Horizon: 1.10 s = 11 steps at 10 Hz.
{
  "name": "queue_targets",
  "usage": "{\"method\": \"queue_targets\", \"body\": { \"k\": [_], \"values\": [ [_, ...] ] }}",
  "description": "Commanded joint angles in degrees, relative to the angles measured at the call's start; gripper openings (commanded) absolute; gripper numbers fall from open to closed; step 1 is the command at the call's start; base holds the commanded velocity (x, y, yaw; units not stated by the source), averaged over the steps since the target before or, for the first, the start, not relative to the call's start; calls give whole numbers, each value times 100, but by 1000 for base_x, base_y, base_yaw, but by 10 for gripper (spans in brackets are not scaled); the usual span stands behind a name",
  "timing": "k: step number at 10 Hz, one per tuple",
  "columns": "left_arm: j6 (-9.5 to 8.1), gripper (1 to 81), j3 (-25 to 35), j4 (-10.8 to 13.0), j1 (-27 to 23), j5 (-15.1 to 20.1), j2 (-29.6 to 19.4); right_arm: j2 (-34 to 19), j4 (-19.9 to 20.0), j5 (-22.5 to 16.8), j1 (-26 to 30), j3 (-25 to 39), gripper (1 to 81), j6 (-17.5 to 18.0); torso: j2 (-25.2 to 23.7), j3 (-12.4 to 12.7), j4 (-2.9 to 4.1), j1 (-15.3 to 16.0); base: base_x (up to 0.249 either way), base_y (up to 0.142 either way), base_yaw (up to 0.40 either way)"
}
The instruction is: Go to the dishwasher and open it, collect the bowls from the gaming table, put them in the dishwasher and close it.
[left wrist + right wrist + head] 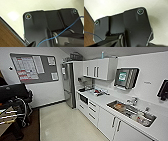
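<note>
We look into a small kitchen with a pale, glossy floor (62, 122) running from near us to the far wall. Along the right side runs a white counter (105, 100) over white cabinet fronts and drawers. A steel sink (131, 112), set into the counter at the near right, has dishes lying in it, with a tap (134, 100) just behind it. Small clutter sits farther along the counter. White wall cabinets (98, 69) hang above the far end, and a dispenser (125, 77) is fixed to the right wall above the sink. A tall steel fridge (68, 84) stands at the far end of the counter. A grey notice board (33, 67) with papers pinned on it hangs on the far left wall.

The gaming table (6, 117) is at the near left edge, with its rod handles pointing toward the room. A dark bulky shape stands just behind it. The floor under it is dark brown. We cannot tell which front under the counter is the dishwasher.

The left wrist view shows the pale floor beside a brown wood strip (7, 37), and a blue cable (65, 30) crosses the robot's dark plate. The right wrist view shows the same pale floor and a brown edge (87, 25). We cannot tell how the jaws of the left gripper or the right gripper stand.
</note>
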Motion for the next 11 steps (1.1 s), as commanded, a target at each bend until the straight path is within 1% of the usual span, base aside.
{"method": "queue_targets", "body": {
  "k": [1,9,10,11],
  "values": [
    [-7,811,-20,62,-268,303,-5,14,-45,-262,241,6,811,-7,0,0,0,0,0,0,357],
    [-7,811,-20,62,-268,312,4,14,-80,-262,223,-2,811,-25,0,0,0,0,0,0,357],
    [-7,811,-20,62,-268,312,4,14,-80,-262,232,-2,811,-25,0,334,0,0,0,0,357],
    [-7,811,-11,62,-268,312,4,14,-80,-262,232,-11,811,-25,0,583,0,0,0,0,357]
  ]
}}
